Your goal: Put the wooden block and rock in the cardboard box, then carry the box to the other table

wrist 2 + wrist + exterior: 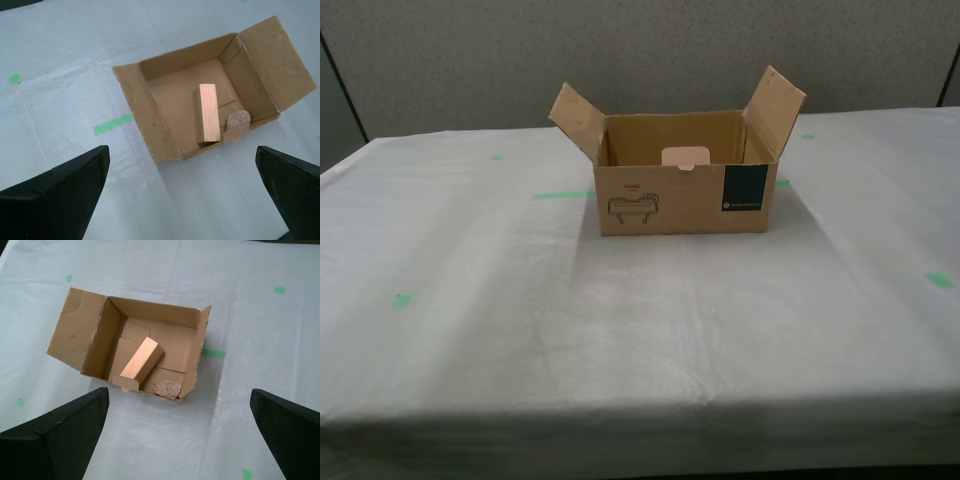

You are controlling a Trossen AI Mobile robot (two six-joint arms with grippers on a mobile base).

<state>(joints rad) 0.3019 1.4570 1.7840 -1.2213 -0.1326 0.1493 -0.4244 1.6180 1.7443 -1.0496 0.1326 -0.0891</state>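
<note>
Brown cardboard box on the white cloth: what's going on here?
The brown corrugated cardboard box sits on the table draped in white cloth, flaps open. The light tan wooden block and the rough beige-grey rock both lie inside it. Nothing is held: my first end effector and second end effector hover open above the box, touching nothing.

The table [520, 330] wears a wrinkled white cloth dotted with green tape marks [562, 194]. Directly on it sits the cardboard box [685, 200] — flaps open, ahead of and below both grippers — with one tape strip [114, 123] just beside its wall.
</note>
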